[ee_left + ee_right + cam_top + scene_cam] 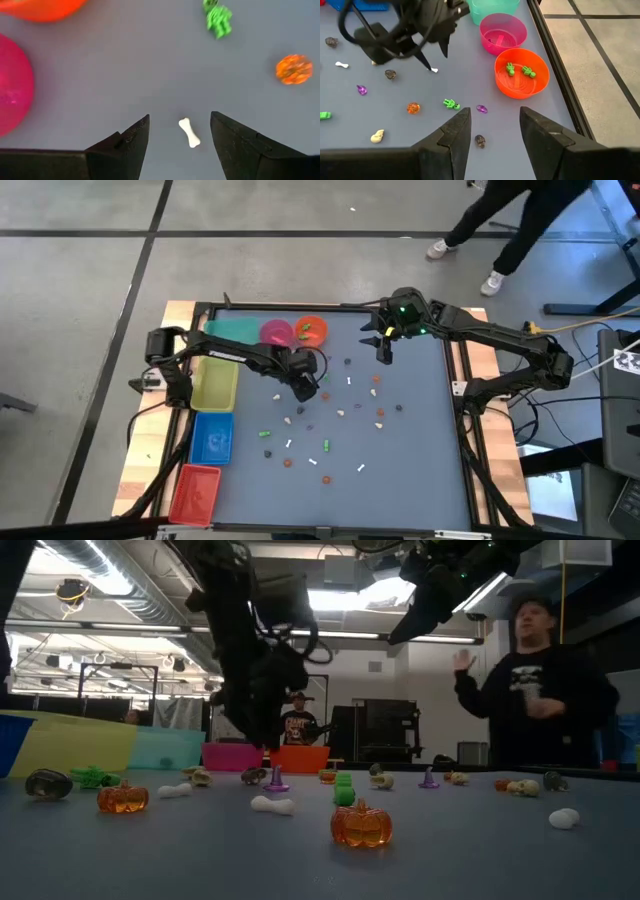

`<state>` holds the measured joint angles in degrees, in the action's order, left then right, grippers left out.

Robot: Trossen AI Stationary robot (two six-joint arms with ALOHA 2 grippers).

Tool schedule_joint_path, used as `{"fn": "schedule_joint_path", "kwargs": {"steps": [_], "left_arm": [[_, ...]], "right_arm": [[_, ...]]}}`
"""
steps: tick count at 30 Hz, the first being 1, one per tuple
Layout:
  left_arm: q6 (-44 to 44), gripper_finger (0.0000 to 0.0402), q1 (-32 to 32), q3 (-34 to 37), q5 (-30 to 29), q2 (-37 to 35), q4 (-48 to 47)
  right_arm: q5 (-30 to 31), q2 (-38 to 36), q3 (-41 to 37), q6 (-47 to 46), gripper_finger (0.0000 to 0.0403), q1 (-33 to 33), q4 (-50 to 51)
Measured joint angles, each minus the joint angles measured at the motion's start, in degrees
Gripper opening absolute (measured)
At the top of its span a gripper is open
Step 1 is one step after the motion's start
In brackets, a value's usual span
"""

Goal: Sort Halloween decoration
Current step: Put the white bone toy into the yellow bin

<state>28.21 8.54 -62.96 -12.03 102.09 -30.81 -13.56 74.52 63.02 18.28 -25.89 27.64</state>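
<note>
The Halloween decoration lies scattered as tiny trinkets over the grey table (pixel 400 450): bones, pumpkins (pixel 361 824), green figures (pixel 218 19) and purple bits. My left gripper (pixel 180 116) is open and points steeply down just above the table, near the pink bowl (pixel 277 332). A small white bone (pixel 189 133) lies flat on the table between its fingers, touching neither. My right gripper (pixel 495 125) hangs open and high over the far right part of the table (pixel 385 350), with nothing in it.
The orange bowl (pixel 521 72) holds two green figures and stands beside the pink bowl (pixel 503 32). Teal (pixel 232 328), yellow (pixel 214 385), blue (pixel 212 438) and red (pixel 195 492) bins line the left edge. A person (pixel 540 690) stands beyond the table.
</note>
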Motion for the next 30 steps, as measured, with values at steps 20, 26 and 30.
{"fn": "schedule_joint_path", "kwargs": {"steps": [20, 26, 30], "left_arm": [[4.6, 0.0194, 0.0, 0.0, 1.1, 4.1, 0.9], [4.7, 0.019, 0.0, 0.0, 1.3, 4.7, 0.7], [4.7, 0.0172, 0.0, 0.0, 1.3, 4.7, 0.7]], "right_arm": [[0.0, 0.0, 0.0, 0.0, 0.0168, 0.0, 0.1], [0.0, 0.0, 0.0, 0.0, 0.0168, 0.0, 1.0], [0.0, 0.0, 0.0, 0.0, 0.0168, 0.0, 1.0]]}}
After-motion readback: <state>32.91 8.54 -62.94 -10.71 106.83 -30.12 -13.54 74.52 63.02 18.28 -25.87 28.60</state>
